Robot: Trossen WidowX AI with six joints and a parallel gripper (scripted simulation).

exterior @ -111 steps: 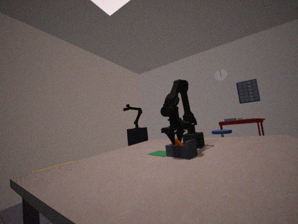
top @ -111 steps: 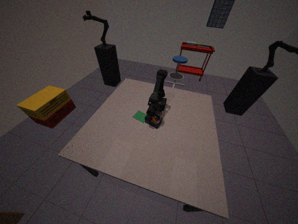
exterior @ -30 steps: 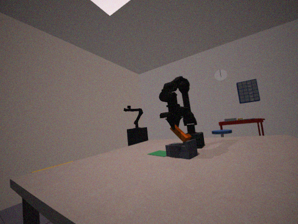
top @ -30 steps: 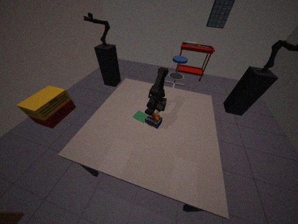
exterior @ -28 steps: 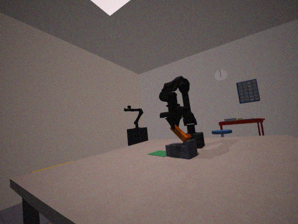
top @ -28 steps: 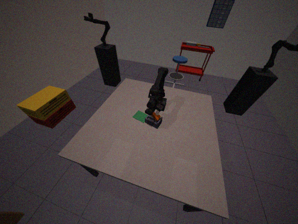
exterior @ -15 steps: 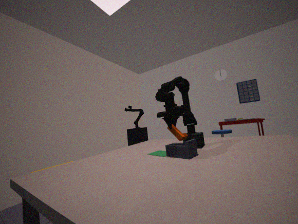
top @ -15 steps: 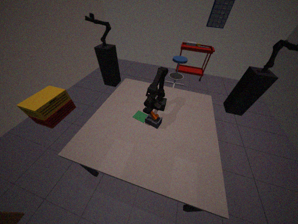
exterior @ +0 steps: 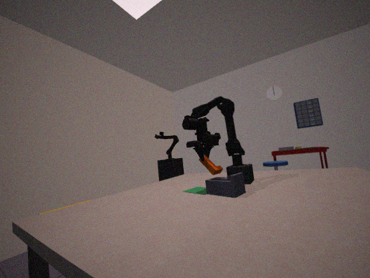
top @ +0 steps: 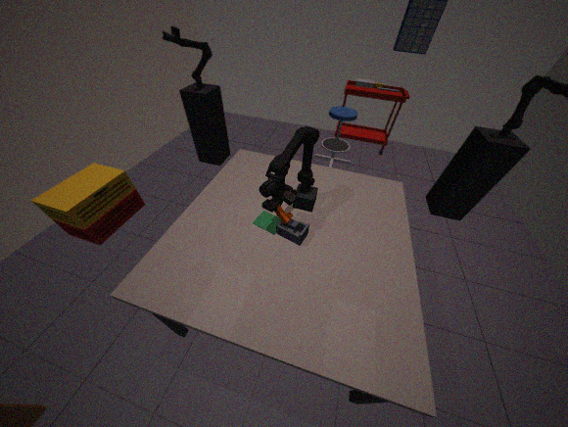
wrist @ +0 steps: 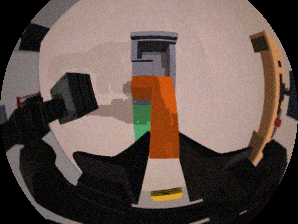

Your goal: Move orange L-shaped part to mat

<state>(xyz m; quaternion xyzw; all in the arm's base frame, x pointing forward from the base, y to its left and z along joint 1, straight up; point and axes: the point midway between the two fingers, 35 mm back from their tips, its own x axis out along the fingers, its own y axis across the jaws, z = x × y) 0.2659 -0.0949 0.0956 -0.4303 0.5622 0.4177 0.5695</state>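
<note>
I look across a pale table in a dim room with grey walls, a red trolley and a blue stool behind it; two dark pedestals carry idle arms off to the sides. On the table sit the grey tray and, touching its side, the green mat; from the top view the mat lies to the tray's left. My gripper is clamped on one end of the orange part; the part hangs tilted, its free end sloping down toward the tray but clear of the pocket, nothing touching it below. In the wrist view the part runs straight out from between the jaws, with the emptied tray beyond and a strip of mat beside it. I judge the lift-out done and the carry in hand; next I need to swing sideways over the mat, level the part top side up, lower until it lies flat, then release; a tilted drop could let it land on edge.
</note>
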